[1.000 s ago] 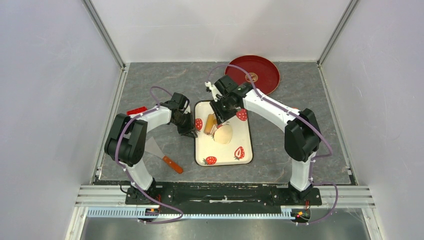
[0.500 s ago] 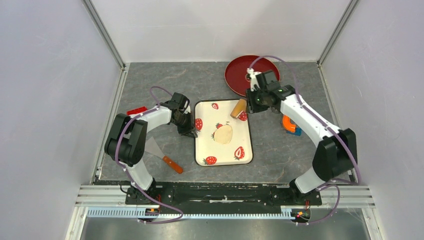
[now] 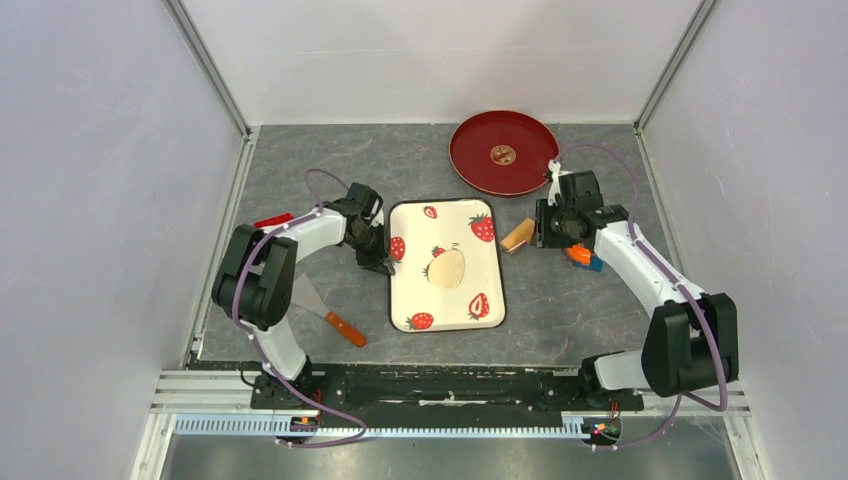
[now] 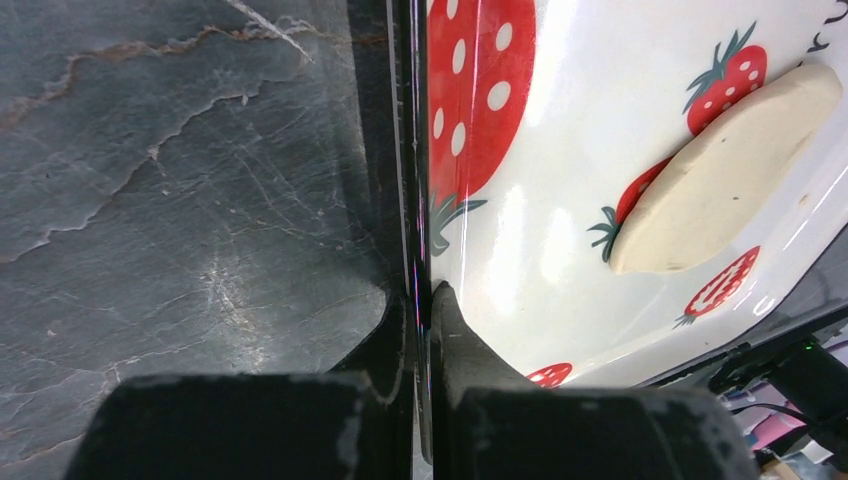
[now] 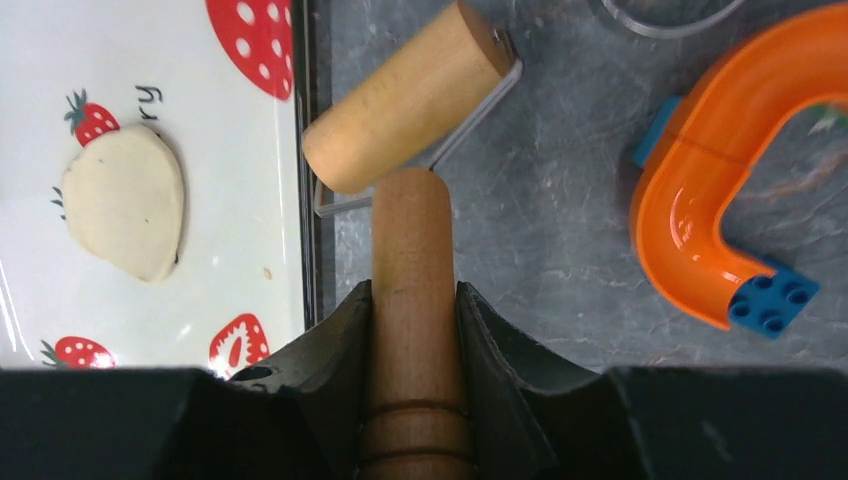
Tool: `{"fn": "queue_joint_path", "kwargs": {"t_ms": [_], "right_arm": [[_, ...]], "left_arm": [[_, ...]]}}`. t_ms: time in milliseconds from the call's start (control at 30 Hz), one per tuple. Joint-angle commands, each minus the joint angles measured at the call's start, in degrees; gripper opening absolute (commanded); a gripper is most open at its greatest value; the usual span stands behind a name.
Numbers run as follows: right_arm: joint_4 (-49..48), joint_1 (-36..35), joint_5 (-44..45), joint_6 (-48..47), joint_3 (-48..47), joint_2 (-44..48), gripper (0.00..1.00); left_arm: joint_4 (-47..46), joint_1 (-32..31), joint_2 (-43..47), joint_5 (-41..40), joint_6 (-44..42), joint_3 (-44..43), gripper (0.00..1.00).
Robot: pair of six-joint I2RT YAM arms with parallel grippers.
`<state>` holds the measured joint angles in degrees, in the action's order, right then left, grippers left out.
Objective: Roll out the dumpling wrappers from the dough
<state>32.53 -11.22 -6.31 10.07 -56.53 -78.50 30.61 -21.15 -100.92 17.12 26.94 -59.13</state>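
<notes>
Grey marbled table (image 3: 330, 180): left gripper (image 4: 421, 300) pinched on tray (image 4: 520, 250) rim, likely steadying it, right gripper (image 5: 411, 300) clamped on roller (image 5: 405, 95) handle, drum just ahead of its fingers (image 5: 335, 335) off-tray, flattened wrapper (image 5: 125, 200) ahead-left of them on tray

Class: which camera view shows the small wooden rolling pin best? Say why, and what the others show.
Right wrist: the small wooden rolling pin is close and sharp, its handle clamped in the right tool. Top external shows it only as a small tan shape. Left wrist misses it.
</notes>
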Motion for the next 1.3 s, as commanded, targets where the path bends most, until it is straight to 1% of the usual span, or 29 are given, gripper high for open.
{"fn": "queue_joint_path", "kwargs": {"t_ms": [0, 167, 233, 300, 400, 533, 567, 633, 667, 700, 867, 1000, 1067, 1200, 1233, 1267], "right_arm": [[-3.55, 0.06, 0.67, -0.14, 4.27, 1.98, 0.0], [-3.72, 0.07, 0.93, -1.47, 8.82, 2.86, 0.01], [-3.28, 0.06, 1.58, -2.08, 9.83, 3.2, 0.05], [-2.2, 0.06, 2.88, -2.43, 9.87, 3.47, 0.16], [-1.95, 0.04, 3.83, -2.83, 9.24, 4.04, 0.4], [-1.12, 0.04, 4.05, -3.27, 6.8, 3.55, 0.61], [-0.93, 0.05, 3.96, -3.31, 6.35, 3.45, 0.65], [-0.8, -0.03, 3.81, -3.53, 5.84, 3.41, 0.75], [-0.81, -0.03, 3.76, -3.64, 5.78, 3.52, 0.78], [-1.02, -0.03, 3.63, -4.19, 5.58, 4.05, 0.85], [-2.78, -0.64, 0.58, -5.24, 4.1, 2.71, 0.92], [-3.67, -4.46, -1.19, -6.82, 0.57, -1.34, 0.94], [-3.69, -7.39, -0.79, -8.19, -2.43, -5.11, 0.95], [-2.81, -12.36, 1.26, -10.93, -10.35, -13.44, 0.96], [-2.16, -12.92, 1.75, -11.64, -12.04, -15.92, 0.96], [-1.61, -13.23, 1.94, -11.98, -14.13, -17.92, 0.96]], "left_arm": [[2.1, -1.48, -2.94, -4.8, -7.09, -1.67, 0.02], [4.19, -1.51, -2.54, -6.59, -10.97, -3.36, 0.02], [4.86, -1.48, -2.52, -6.02, -13.98, -4.37, 0.02], [5.68, -1.46, -2.61, -4.57, -17.24, -5.46, 0.02], [7.63, -1.58, -3.27, -2.2, -22.17, -7.46, 0.02], [12.13, -2.11, -5.65, -2.31, -29.45, -10.64, 0.02], [13.16, -2.2, -6.64, -2.34, -30.84, -11.58, 0.02], [14.92, -2.35, -8.2, -3.29, -32.51, -13.28, 0.02], [15.13, -2.35, -8.59, -2.78, -32.93, -13.81, 0.02], [15.4, -2.64, -9.36, -0.52, -34.68, -15.05, 0.02], [17.62, -4.43, -10.97, -4.38, -39.15, -19.37, 0.02], [17.91, -5.12, -12.19, -7.96, -39.3, -23.85, 0.02], [17.6, -5.56, -12.05, -9.19, -38.44, -25.68, 0.1], [14.51, -5.84, -9.02, -9.21, -35.0, -26.63, 0.37], [13.34, -5.84, -7.61, -9.08, -34.0, -26.32, 0.41], [12.4, -5.84, -5.97, -8.92, -32.7, -25.81, 0.43]]}}
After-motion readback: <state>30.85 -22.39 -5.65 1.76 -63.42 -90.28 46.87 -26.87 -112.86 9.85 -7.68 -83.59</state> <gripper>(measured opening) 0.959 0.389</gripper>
